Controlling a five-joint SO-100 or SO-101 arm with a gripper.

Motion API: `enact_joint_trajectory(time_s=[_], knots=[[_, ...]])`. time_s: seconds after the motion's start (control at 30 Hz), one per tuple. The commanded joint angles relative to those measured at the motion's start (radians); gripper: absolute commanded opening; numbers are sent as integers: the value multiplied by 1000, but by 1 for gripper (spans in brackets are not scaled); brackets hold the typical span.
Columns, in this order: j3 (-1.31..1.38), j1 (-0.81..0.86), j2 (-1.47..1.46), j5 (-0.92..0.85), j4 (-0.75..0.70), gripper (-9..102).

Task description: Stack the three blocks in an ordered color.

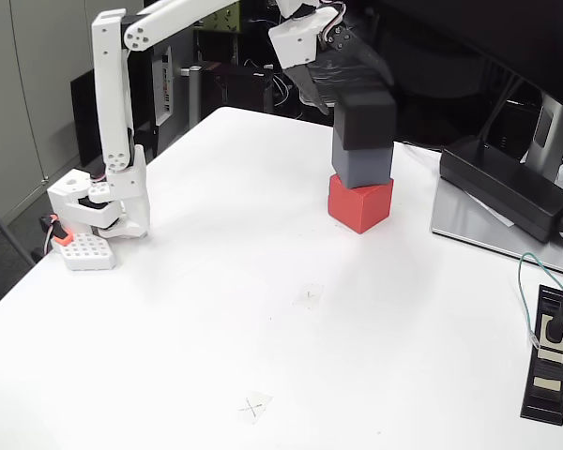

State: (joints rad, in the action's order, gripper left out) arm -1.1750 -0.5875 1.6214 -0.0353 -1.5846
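Toward two o'clock on the white surface (263, 281), the hand (357, 98) releases the matte black cube (364, 119) atop the gray cube (362, 166) and red cube (359, 204); square edges.

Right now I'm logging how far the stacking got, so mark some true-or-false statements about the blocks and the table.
1. The red block sits at the bottom of the stack. True.
2. The gray block lies alone on the table. False: it rests on the red block.
3. The black block is on top, with the gripper at it. True.
4. The long black power adapter is part of the stack. False: it lies apart, to the right in the fixed view.
5. The arm's white base stands near the table's left edge. True.
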Motion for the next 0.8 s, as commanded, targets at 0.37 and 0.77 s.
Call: enact_joint_trajectory(time_s=[0.37,0.77], knots=[[43,5,15,-2,3,40],[28,21,379,-2,2,34]])
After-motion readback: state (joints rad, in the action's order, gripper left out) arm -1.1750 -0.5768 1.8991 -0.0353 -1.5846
